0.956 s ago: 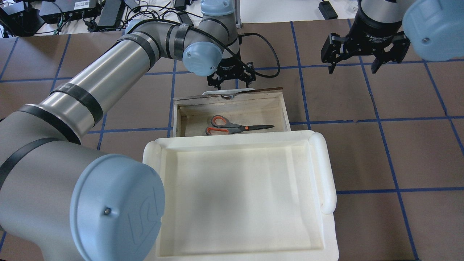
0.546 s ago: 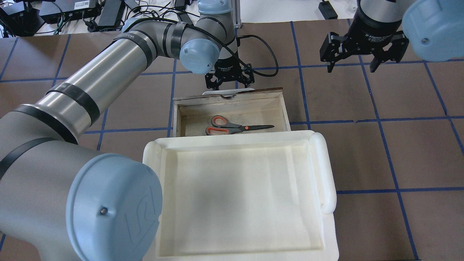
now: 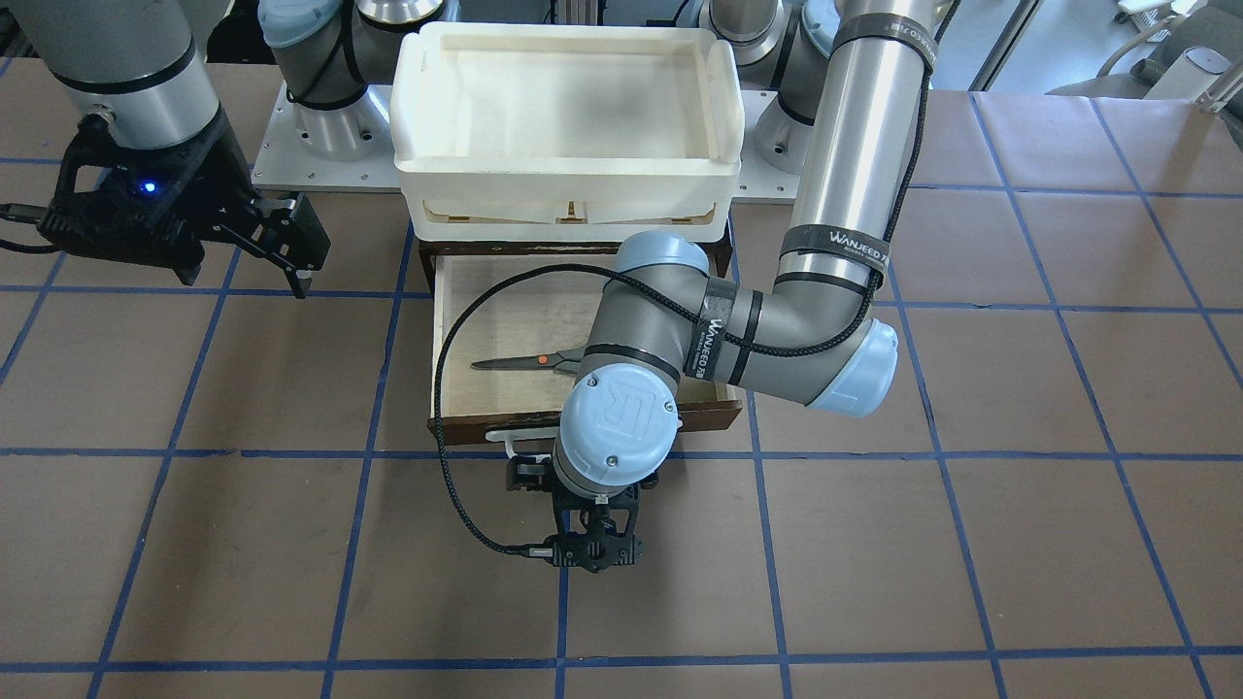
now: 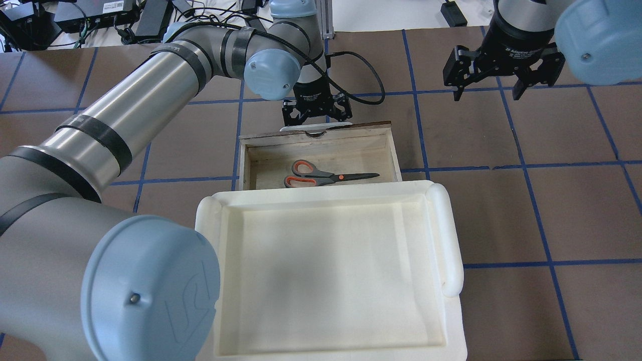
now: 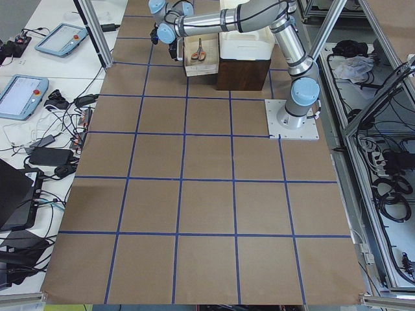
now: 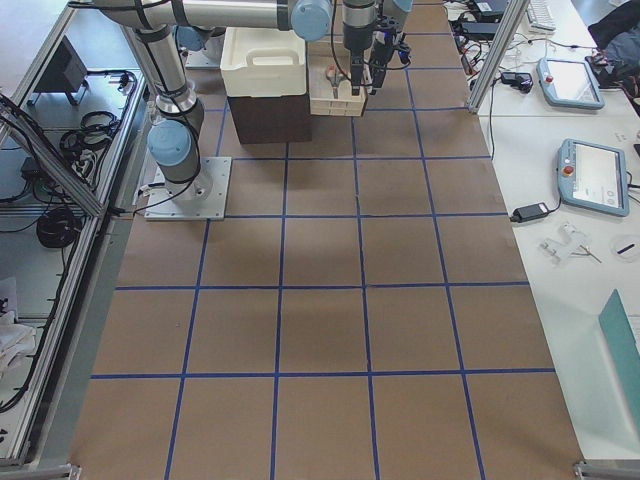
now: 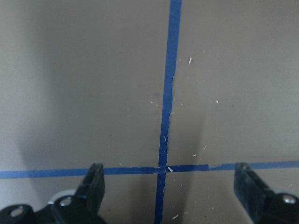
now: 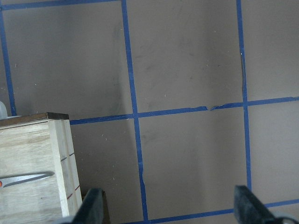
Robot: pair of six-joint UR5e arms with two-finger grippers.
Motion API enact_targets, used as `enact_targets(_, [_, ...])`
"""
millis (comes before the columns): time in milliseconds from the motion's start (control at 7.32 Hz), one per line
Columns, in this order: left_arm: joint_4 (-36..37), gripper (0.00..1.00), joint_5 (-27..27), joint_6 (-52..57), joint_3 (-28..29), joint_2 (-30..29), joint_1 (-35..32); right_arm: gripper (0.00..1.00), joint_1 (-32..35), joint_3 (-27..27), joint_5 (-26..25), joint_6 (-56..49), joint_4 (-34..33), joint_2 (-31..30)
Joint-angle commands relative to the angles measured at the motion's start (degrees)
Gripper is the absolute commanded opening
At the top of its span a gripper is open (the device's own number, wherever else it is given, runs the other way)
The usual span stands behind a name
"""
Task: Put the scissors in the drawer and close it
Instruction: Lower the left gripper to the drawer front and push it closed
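On left arm strap [image 3: 835,249]: "WANJEED"; scissors [image 4: 326,176] inside open drawer [image 4: 394,155].

Robotics lab: tape-gridded table [image 5: 207,162], teach pendants [image 6: 587,177], cables [image 5: 388,184]

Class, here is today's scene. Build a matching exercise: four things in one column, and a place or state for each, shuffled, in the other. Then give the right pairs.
Things:
1 scissors
2 drawer
3 white tray
4 left gripper

Place or state:
A open, just beyond the drawer front
B pulled open
C on top of the dark cabinet
D lying flat inside the drawer

Pairs: 1-D; 2-B; 3-C; 4-A
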Motion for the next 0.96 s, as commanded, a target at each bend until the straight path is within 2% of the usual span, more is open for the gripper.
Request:
enact_targets(0, [-1.12,1.0,-0.06,0.0,0.0,0.3,0.01,1.0,0.0,0.02,0.0,0.04,0.0,0.11])
enact_targets(820, [-3.13,1.0,0.12,0.35,0.08,1.18,0.27,1.0,0.0,0.02,-0.17,0.05,-0.09,0.29])
